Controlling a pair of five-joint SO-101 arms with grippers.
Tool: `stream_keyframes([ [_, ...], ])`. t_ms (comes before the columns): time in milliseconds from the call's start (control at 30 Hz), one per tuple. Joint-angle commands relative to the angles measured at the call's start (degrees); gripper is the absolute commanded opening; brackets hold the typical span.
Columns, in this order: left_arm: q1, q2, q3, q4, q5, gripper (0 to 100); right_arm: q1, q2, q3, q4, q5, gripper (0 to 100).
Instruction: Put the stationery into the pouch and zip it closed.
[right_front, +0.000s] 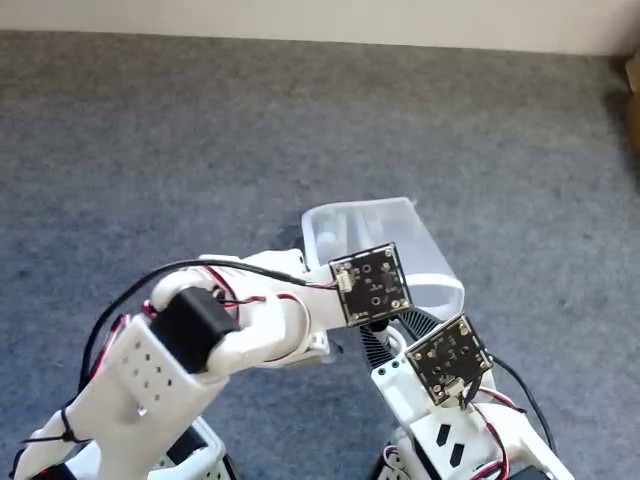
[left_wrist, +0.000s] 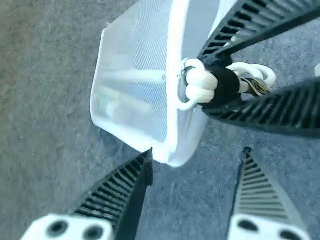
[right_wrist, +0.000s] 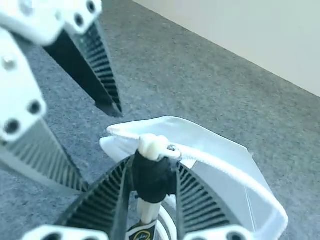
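The right gripper (right_wrist: 152, 167) is clamped on the black zip pull (right_wrist: 150, 181) at the near end of the pouch (right_wrist: 215, 160). The left gripper (left_wrist: 196, 152) hangs just beside that end, jaws apart, holding nothing. The stationery (left_wrist: 122, 80) lies inside the pouch and shows through its mesh wall, so loading appears complete. Zipping appears to be the step in hand; how much of the zip is shut cannot be told. The pouch's near end is held up above the grey carpet (right_front: 150, 130).

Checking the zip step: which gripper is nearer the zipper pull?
Right. The right gripper is shut on the zipper pull; the left gripper hangs open at the pouch corner.
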Motion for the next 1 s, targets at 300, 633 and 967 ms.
stream_keyframes([
  [300, 0.7, -1.4, 11.1, -17.8, -0.4, 16, 0.7, -0.5, -2.9, -0.7, 0.2, 0.4],
  [633, 0.7, -1.4, 14.1, -20.6, -0.2, 1, 0.7, -0.5, -3.1, -0.7, 0.1, 0.4],
  [967, -5.1, -1.4, 14.1, -20.7, 7.6, 1, 16.5, -0.2, -2.6, -7.5, 0.6, 0.4],
])
